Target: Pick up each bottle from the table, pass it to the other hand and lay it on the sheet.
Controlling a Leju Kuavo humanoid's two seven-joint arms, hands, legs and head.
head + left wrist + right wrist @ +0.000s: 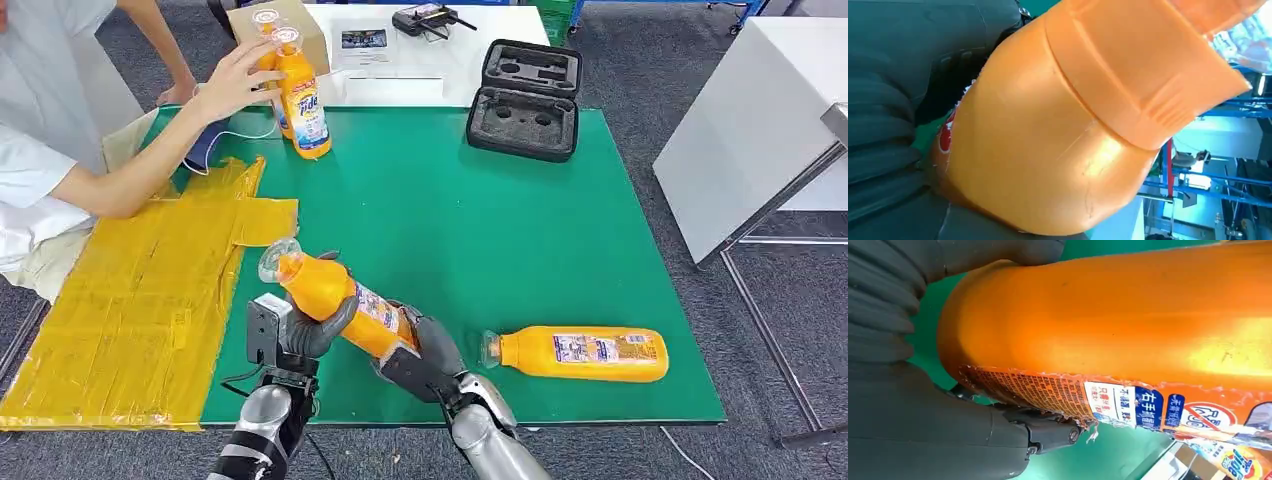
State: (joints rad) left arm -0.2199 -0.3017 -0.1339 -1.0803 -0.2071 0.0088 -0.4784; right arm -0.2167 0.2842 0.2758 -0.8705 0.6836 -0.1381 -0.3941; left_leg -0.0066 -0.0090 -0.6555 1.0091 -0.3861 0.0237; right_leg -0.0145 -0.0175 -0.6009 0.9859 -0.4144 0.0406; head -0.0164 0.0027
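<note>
Yellow sheet (130, 310) on bench (480, 230) left. Left robot hand (315, 325) and right robot hand (425, 358) both grip tilted orange bottle (345, 300) above the near edge. Second bottle (585, 353) lies at right.

The bottle (345, 305) gripped between the left robot hand (312, 325) and the right robot hand (425, 360) is smooth, glossy orange plastic with a clear, shiny cap, and its printed paper-like label (1128, 400) is torn and ragged along the edge. Both robot hands wear matt dark grey ribbed covers, while the forearms behind them are brushed silver metal. Beneath them the desk (480, 230) has a matt green surface, the sheet (130, 310) beside the left robot hand is glossy, wrinkled yellow tape-like material, and a second bottle (580, 353) of the same shiny plastic lies near the right robot hand.
</note>
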